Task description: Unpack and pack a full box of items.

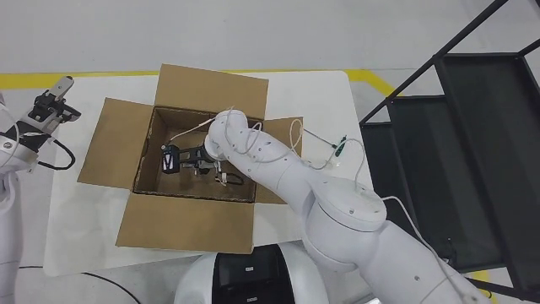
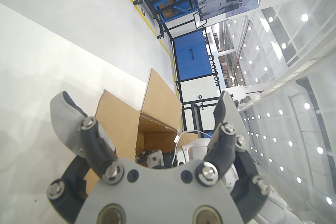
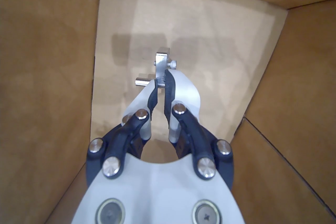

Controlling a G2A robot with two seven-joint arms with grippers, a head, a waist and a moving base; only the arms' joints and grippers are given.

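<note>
Inside the box (image 3: 47,51), a metal fitting (image 3: 161,60) is pinched thinly by the right pincer (image 3: 160,83) and may be dropped; the left pincer (image 2: 145,99) is spread empty.

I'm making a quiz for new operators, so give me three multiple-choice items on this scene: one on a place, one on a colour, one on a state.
1. Where is the right claw?
A) inside the cardboard box
B) on the black steps
C) over the floor

2. What colour is the metal part it grips?
A) red
B) silver
C) green

3. How is the left claw?
A) shut on a cable
B) shut, empty
C) open

Answers:
1. A, brown box walls surround it.
2. B, it shines silver.
3. C, its jaws stand wide apart, holding nothing.
</note>
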